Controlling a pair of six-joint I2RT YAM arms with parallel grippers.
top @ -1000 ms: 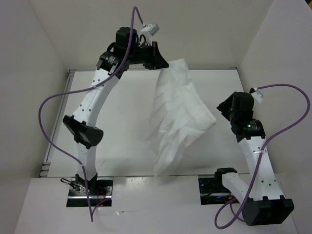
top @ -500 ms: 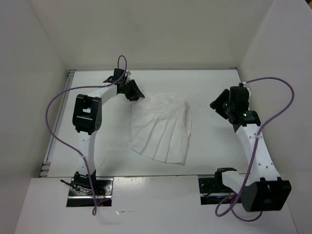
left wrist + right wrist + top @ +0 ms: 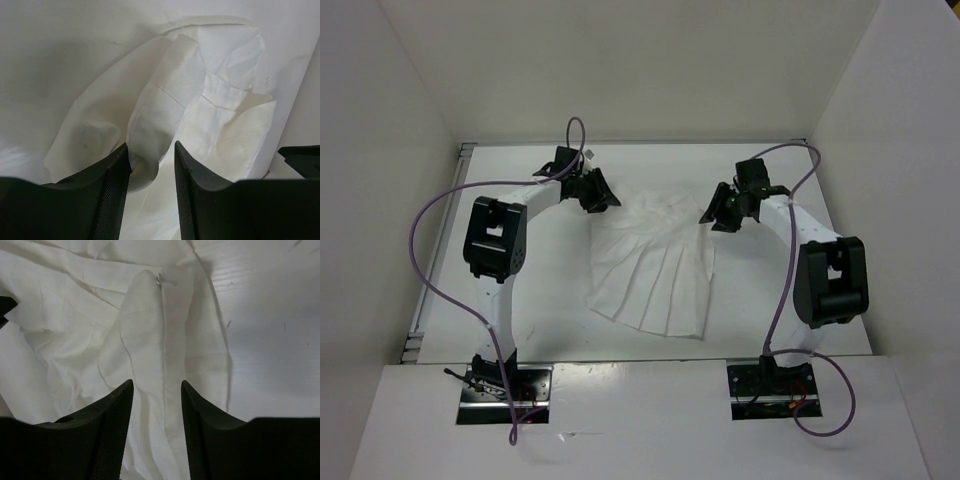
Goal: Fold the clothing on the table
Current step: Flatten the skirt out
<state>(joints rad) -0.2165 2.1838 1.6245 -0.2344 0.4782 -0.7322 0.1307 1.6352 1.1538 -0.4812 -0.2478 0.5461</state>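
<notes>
Left gripper [image 3: 151, 200]: jaws spread, with a raised fold of the clothing [image 3: 655, 270] loose between them and no pinch visible. Right gripper [image 3: 157, 440]: jaws also spread, straddling a seamed ridge of cloth. From above, the clothing lies flat at mid-frame on the table [image 3: 770, 310], narrow end up and hem fanning toward the bottom. Each gripper sits at one upper corner, about equally near. The cloth's length runs down-frame from both, so the fold probably goes top edge toward hem.

No text, label, brand, number or sign can be read in any view.
</notes>
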